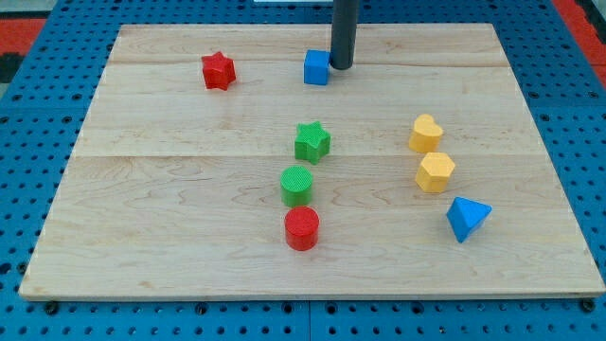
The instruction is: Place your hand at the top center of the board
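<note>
My tip [341,66] sat at the top centre of the surface [189,246], near its far edge. No claw on this rig, just a straight dark rod, so nothing to report as apart or together. The rod dropped in from the top edge of the frame & ended just right of the blue cube [316,67]; tip looked to be touching or nearly touching the cube's right side, can't tell which.

Red star [218,71] lay in the upper left of the frame, well apart from the cube, approx. level w/ it.

Middle of the frame held a rough column of three. Green star [311,141] was highest, below the blue cube w/ a clear gap. Green cylinder [297,185] sat just below & slightly left of it. Red cylinder [302,228] sat right below that, very close, maybe touching.

Right side had another run of three. Yellow heart [426,134] was uppermost. Yellow hexagon-like block [436,172] sat just below it, close or touching. Blue wedge-like block [468,219], roughly triangular, lay lower right of the hexagon, near but apart.

Surface was a pale wood board w/ lengthwise planks, resting on a blue perforated base [38,170]. Red patches showed at the upper corners of the frame, behind the board.
</note>
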Controlling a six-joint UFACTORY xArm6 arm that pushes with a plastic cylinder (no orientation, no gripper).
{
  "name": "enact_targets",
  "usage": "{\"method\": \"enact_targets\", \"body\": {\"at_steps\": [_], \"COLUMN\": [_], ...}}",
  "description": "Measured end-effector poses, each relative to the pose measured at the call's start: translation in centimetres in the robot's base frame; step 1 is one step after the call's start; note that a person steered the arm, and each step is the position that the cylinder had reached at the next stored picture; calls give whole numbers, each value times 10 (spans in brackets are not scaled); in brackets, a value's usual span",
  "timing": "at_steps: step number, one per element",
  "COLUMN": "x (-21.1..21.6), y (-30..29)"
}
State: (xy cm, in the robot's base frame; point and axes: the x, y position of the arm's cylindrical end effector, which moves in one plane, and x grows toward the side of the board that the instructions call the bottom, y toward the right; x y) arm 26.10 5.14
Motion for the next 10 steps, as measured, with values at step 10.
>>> {"method": "enact_targets", "body": {"at_steps": [10], "x": [-43], "y": [-30]}}
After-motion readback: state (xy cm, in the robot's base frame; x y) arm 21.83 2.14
